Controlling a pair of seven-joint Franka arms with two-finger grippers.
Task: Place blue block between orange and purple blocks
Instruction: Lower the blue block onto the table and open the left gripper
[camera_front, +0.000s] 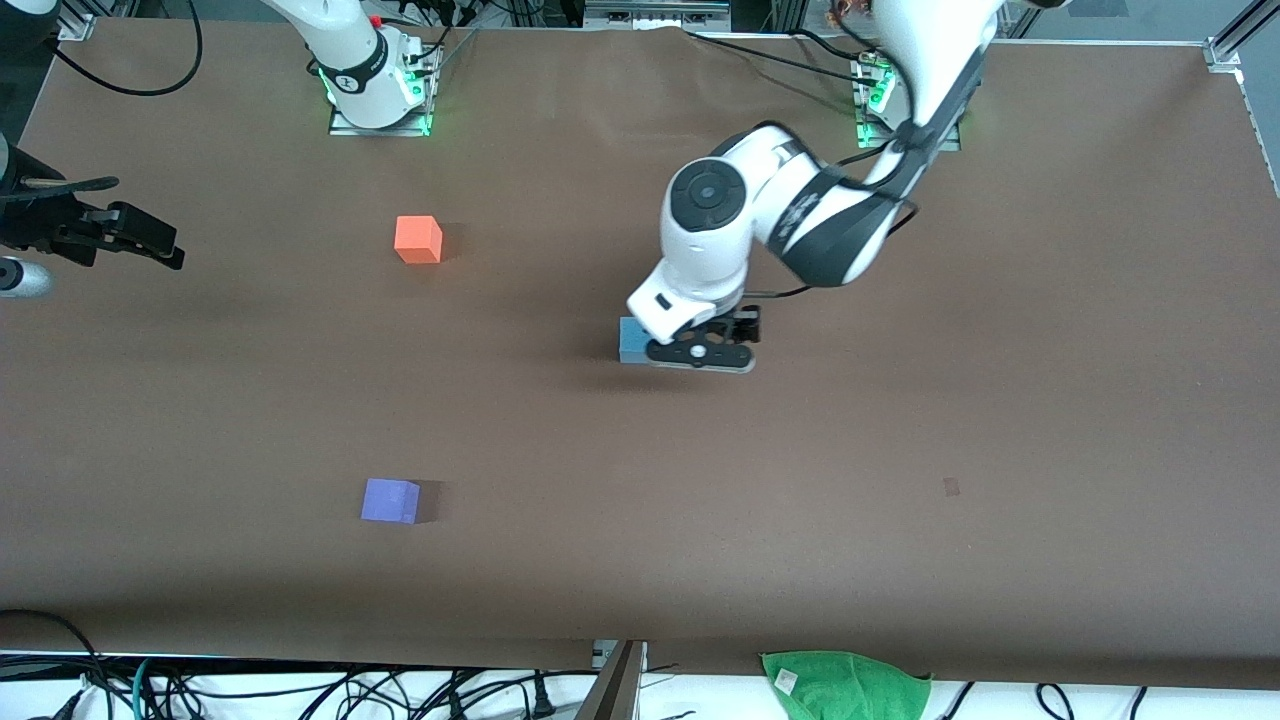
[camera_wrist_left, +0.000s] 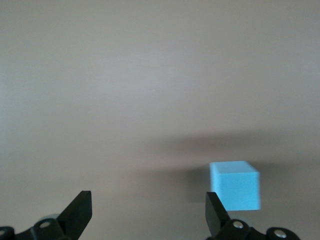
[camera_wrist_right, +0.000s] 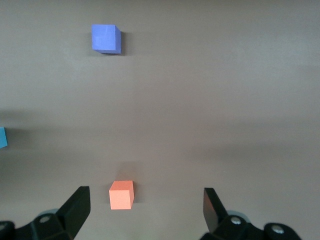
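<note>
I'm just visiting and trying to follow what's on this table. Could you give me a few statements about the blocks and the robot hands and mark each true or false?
1. The blue block rests on the table. True.
2. The left hand grips the blue block. False: its fingers are open, and the block sits just outside one finger.
3. The orange block is stacked on the purple block. False: they lie apart, the purple one nearer the front camera.
4. The right hand is open and holds nothing. True.
5. The blue block lies toward the left arm's end from the other two. True.
</note>
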